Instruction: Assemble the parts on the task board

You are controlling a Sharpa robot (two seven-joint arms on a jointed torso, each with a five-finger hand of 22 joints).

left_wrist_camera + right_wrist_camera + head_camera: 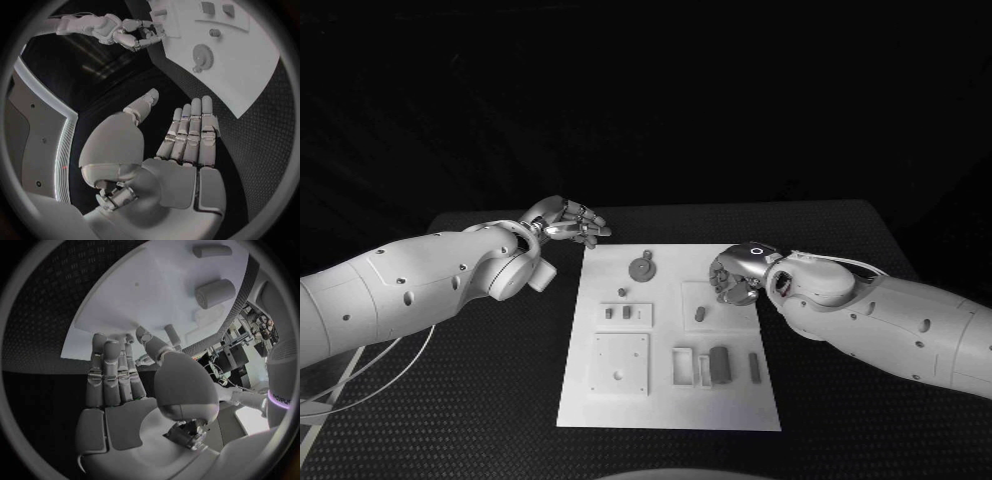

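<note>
The white task board (668, 400) lies in the middle of the black table, and it appears too in the left wrist view (250, 65) and the right wrist view (137, 300). Grey parts are on it: a round piece (642, 267) (202, 54) at the far end, a short peg (698, 314) (214, 292) right of centre, and a dark block (720, 364) near the front. My left hand (567, 222) (181, 145) hovers off the board's far left corner, fingers straight, holding nothing. My right hand (737, 275) (122, 390) is at the board's far right edge, fingers curled and empty.
A square raised plate (619, 364) and a rectangular frame (682, 366) occupy the board's near half, with a slim grey piece (753, 369) at the right. Two small pieces (626, 312) stand left of centre. Black table (473, 400) surrounds the board.
</note>
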